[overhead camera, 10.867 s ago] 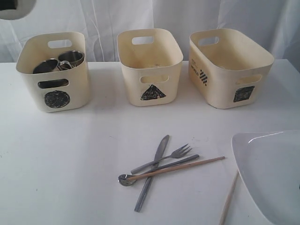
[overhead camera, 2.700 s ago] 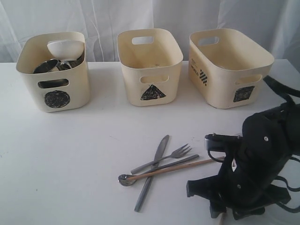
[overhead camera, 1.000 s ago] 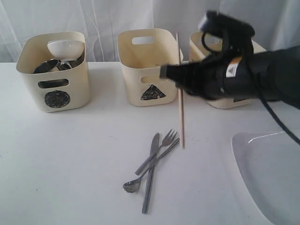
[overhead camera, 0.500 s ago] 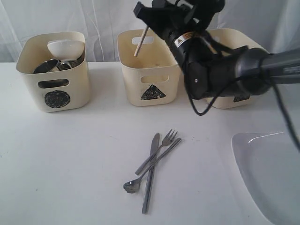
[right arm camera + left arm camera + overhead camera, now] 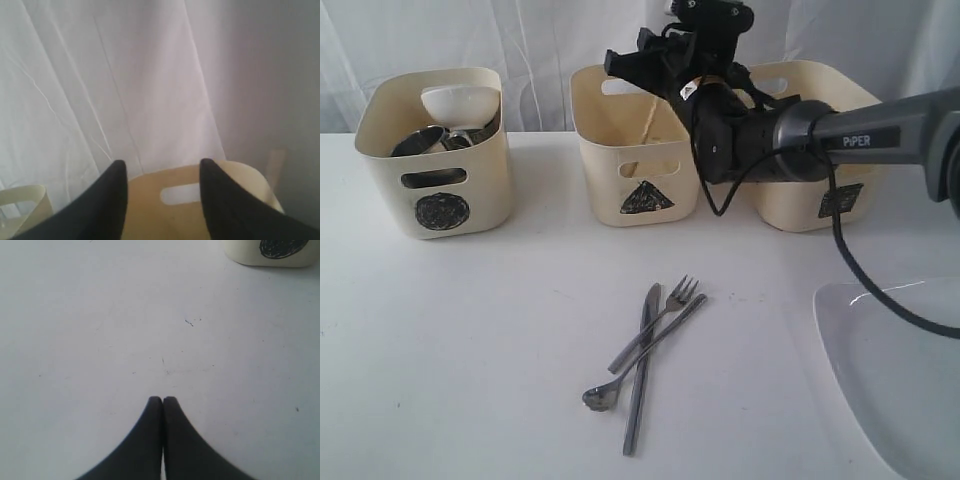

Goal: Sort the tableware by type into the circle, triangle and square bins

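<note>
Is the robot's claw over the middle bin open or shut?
Open. The right gripper has its two black fingers apart, the bin showing between them.

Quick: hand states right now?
Left hand: closed, empty.
Right hand: open, empty, above the triangle bin.

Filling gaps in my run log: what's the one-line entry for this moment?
right gripper: open over triangle bin | chopstick: in that bin | left gripper: shut, empty | knife, fork, spoon: on table
</note>
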You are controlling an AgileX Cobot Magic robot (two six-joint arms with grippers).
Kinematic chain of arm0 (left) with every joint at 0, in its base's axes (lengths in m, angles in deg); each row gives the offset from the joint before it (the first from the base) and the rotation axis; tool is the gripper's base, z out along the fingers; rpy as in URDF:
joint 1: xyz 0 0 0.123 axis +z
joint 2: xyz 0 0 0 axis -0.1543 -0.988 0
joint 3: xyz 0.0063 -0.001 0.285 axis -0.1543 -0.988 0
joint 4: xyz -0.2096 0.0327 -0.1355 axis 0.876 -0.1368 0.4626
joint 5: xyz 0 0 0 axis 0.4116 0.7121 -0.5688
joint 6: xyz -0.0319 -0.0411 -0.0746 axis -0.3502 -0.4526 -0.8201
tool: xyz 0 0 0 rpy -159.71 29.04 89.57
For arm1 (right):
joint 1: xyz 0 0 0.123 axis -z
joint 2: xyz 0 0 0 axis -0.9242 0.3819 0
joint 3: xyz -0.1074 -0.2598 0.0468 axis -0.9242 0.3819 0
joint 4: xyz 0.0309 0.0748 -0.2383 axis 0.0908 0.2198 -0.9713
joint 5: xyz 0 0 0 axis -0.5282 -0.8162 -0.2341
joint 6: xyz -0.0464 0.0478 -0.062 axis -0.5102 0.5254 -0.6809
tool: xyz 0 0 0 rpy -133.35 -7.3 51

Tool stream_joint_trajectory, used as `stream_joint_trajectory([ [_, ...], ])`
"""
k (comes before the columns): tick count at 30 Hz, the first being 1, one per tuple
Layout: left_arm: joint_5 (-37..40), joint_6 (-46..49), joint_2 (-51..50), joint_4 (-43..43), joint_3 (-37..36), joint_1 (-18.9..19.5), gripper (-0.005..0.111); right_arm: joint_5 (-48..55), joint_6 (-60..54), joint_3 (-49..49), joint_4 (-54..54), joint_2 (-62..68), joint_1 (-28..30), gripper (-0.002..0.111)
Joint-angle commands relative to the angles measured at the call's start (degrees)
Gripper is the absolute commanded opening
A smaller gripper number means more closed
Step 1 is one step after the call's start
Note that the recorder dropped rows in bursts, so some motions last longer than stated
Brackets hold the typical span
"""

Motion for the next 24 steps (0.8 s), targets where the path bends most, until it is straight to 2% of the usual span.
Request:
stream_joint_trajectory([
  [1, 1.1, -0.3, 0.3, 0.3, -0.2, 0.3, 0.000, 5.0, -0.8, -0.6, -0.4, -1.3, 0.5, 0.049],
  [3, 1.1, -0.3, 0.3, 0.3, -0.2, 0.3, 0.000, 9.9, -0.8, -0.6, -0.5, -3.0, 0.5, 0.049],
  [6, 1.1, -0.3, 0.3, 0.3, -0.2, 0.3, 0.000, 22.5, -0.8, -0.6, -0.5, -7.7, 0.5, 0.048],
  [7, 1.1, -0.3, 0.3, 0.3, -0.2, 0.3, 0.000, 32.4, -2.2, -0.6, -0.5, -11.3, 0.5, 0.044],
  [9, 1.1, -0.3, 0.3, 0.3, -0.2, 0.3, 0.000, 44.2, -5.3, -0.6, -1.3, -15.2, 0.5, 0.039],
  [14, 1.1, -0.3, 0.3, 0.3, -0.2, 0.3, 0.000, 77.0, -20.2, -0.6, -0.5, -22.3, -0.7, 0.013],
  [15, 1.1, -0.3, 0.3, 0.3, -0.2, 0.3, 0.000, 87.4, -29.2, -0.6, 1.7, -22.9, -2.5, 0.003],
  [16, 1.1, -0.3, 0.3, 0.3, -0.2, 0.3, 0.000, 94.2, -36.2, -0.3, 4.8, -22.9, -5.2, 0.000],
  [18, 1.1, -0.3, 0.3, 0.3, -0.2, 0.3, 0.000, 98.2, -43.3, 0.2, 6.8, -22.2, -10.0, 0.000],
  [21, 1.1, -0.3, 0.3, 0.3, -0.2, 0.3, 0.000, 103.5, -58.4, 2.9, 6.8, -20.5, -20.2, 0.000],
  [24, 1.1, -0.3, 0.3, 0.3, -0.2, 0.3, 0.000, 107.1, -67.1, 5.7, 4.8, -18.3, -28.0, 0.007],
])
